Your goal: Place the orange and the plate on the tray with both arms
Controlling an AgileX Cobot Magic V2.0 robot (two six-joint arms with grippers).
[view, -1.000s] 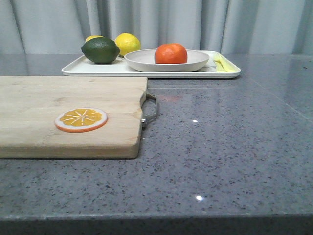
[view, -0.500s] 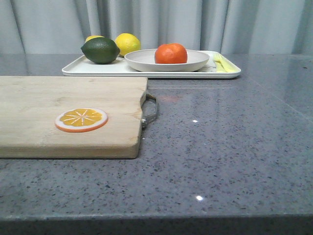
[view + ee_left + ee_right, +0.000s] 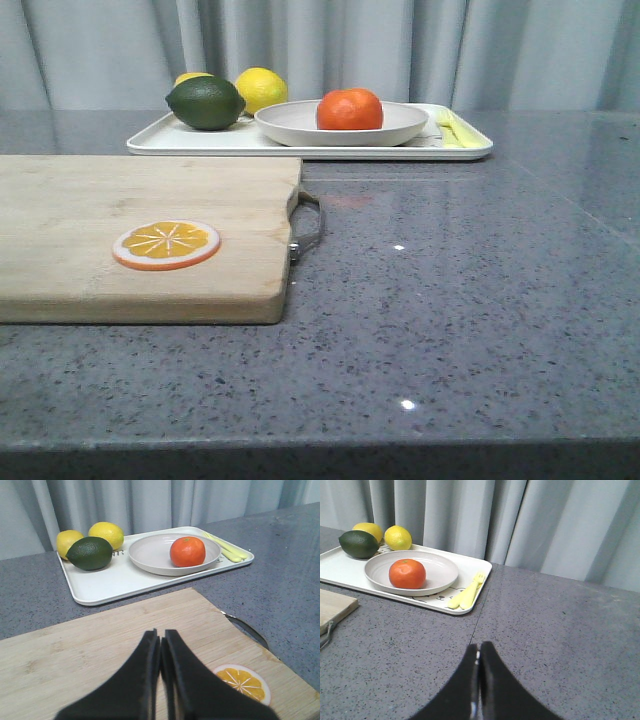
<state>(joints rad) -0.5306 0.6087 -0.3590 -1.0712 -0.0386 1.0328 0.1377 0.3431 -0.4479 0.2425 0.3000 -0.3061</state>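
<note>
Orange (image 3: 350, 109) sits in the plate (image 3: 300, 125) on the tray (image 3: 190, 141) at the tabletop's far side, well ahead of both empty, closed pincers, left pincer (image 3: 161, 650) over the cutting board (image 3: 120, 230), right pincer (image 3: 479, 667) above bare tabletop.

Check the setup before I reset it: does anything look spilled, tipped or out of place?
Nothing stands out. The orange sits in the plate, the plate lies flat on the tray, and nothing has spilled.
</note>
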